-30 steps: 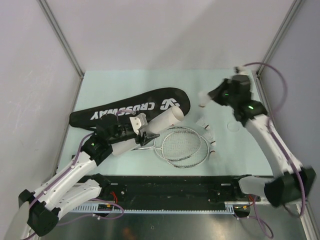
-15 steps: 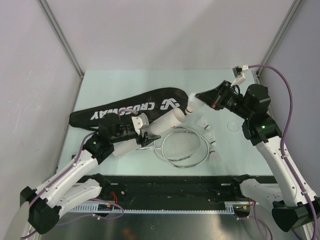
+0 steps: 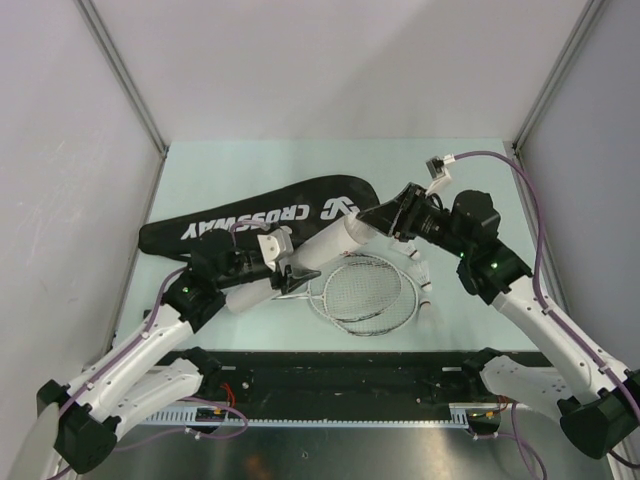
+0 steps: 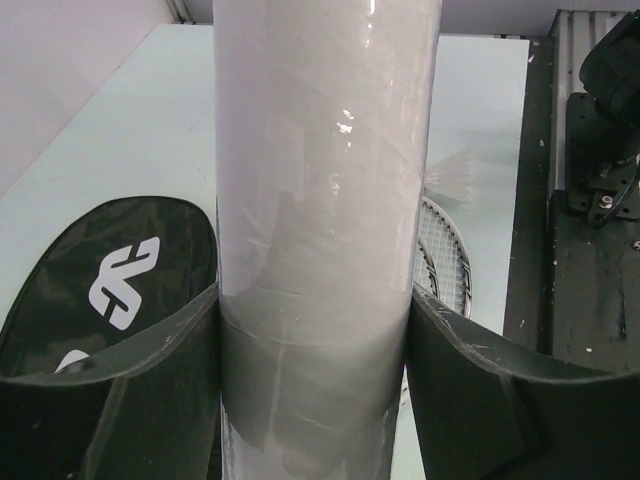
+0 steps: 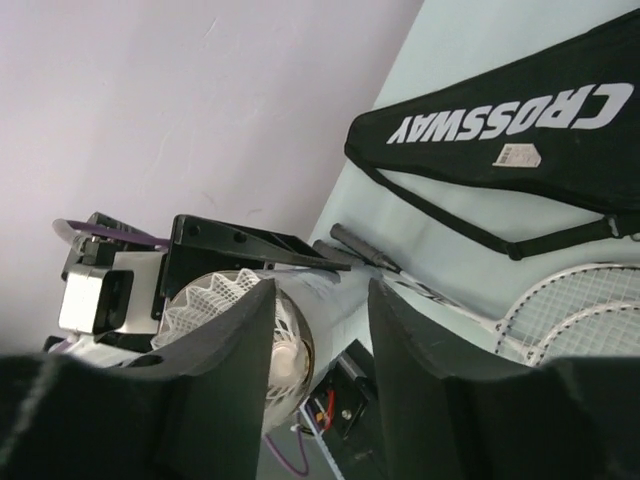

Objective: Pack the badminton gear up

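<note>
Two arms on one job: the left tool is clamped around the lower part of the white tube, holding it slanted above the bench with the open mouth facing right. The right tool sits right at that mouth with its jaws parted, not pinching anything as far as I can see. One shuttlecock sits in the opening, feathers showing at the rim. My take is that the step is loading shuttlecocks, so keep the tube dead steady and back the right tool out straight along the tube's line so a finger doesn't catch the rim. More loose shuttlecocks lie just beside the rackets, which sit under the mouth, so don't dip low. The bag crowds the far left. The best room looks like far right, short of the wall.
</note>
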Controlling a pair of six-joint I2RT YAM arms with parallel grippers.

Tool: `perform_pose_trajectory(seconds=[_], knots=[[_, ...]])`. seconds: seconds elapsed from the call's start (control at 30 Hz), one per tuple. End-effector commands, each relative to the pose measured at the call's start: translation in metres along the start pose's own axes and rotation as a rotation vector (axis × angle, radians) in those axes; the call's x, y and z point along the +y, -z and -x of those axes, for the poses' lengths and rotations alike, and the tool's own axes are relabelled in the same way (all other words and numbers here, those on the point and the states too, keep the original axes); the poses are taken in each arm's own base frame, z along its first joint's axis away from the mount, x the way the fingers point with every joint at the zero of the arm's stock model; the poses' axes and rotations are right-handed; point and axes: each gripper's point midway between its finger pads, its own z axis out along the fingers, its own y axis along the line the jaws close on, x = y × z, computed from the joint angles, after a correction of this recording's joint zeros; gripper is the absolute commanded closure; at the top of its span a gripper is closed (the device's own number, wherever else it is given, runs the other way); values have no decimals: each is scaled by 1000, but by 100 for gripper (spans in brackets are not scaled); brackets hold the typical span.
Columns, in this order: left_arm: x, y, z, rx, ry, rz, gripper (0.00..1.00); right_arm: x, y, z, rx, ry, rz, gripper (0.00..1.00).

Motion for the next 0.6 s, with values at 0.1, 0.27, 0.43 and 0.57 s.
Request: perform_pose_trajectory(seconds=[0.1, 0.27, 0.43, 0.57], knots=[[-1, 1, 24, -87, -66, -6, 100, -4, 6, 0, -17, 122, -32, 44], [-1, 1, 26, -90, -59, -7, 100, -12, 1, -14, 29, 131, -62, 42], [-2, 1, 28, -101, -51, -12, 99, 4, -17, -37, 40, 150, -44, 39], [2, 2, 28, -101, -56, 15, 99, 2, -4, -17, -59, 188, -96, 27]])
